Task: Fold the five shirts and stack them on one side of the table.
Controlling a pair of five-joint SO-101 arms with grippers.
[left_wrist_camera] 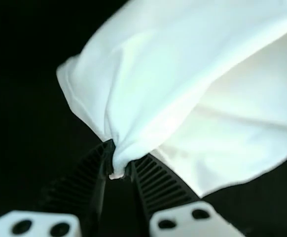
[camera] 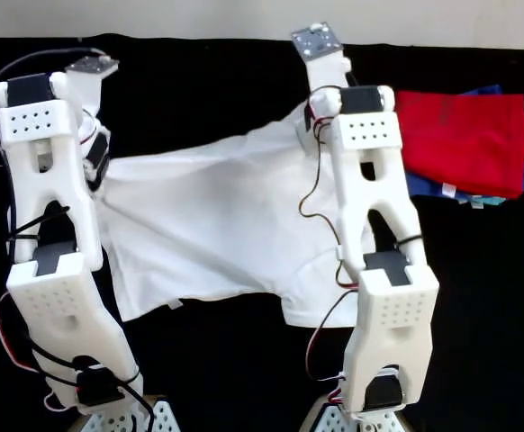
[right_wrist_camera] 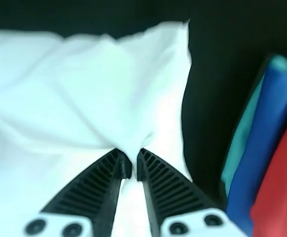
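Observation:
A white shirt (camera: 217, 225) is stretched across the black table between both arms. My left gripper (left_wrist_camera: 118, 174) is shut on a bunched edge of the white shirt (left_wrist_camera: 193, 89), at the shirt's left side in the high view. My right gripper (right_wrist_camera: 133, 168) is shut on a fold of the white shirt (right_wrist_camera: 84, 98) near its far right corner. In the high view the arms partly cover both grippers. A stack of folded shirts, red (camera: 465, 135) on top of blue (camera: 424, 187) and teal, lies at the far right.
The folded stack (right_wrist_camera: 267, 163) lies close beside my right gripper, with a strip of black table (right_wrist_camera: 207, 98) between it and the white shirt. Bare black table (camera: 226, 369) lies in front of the shirt between the arm bases.

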